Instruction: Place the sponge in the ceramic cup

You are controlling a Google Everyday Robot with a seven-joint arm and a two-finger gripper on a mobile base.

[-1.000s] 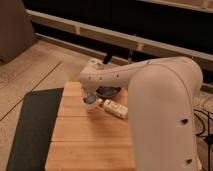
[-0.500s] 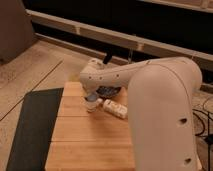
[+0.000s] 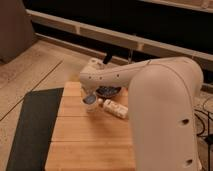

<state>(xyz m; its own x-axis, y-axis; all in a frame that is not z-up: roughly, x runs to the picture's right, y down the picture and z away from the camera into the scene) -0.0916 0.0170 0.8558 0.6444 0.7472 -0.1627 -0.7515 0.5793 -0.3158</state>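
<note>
Hardly anything has moved since half a second ago, as far as we can see: the arm holds the same reach over the back of the desk, and the blue-grey patch below its end sits in much the same spot.

We see the cream-coloured arm (image 3: 160,110) filling the right half of the view, its thick body in front and its forearm stretching leftward across the far part of the wooden desk (image 3: 85,145). A dark mat (image 3: 32,125) lies on the floor along the left side of the desk. Under the forearm, near the desk's far edge, sits the dark bowl (image 3: 109,92), mostly hidden by the arm. Just in front of it and to the right lies the cream box (image 3: 116,108), at a slant.

The ceramic cup (image 3: 93,108) stands upright left of the box, close beside it and in front of the bowl's left part. The sponge (image 3: 90,100) shows as a blue-grey patch right at the cup's mouth; we cannot tell whether it lies inside or is just above the rim. The tool (image 3: 89,94) points down from the end of the forearm, directly over the cup and against the sponge. We cannot tell whether it is clenched or released.
</note>
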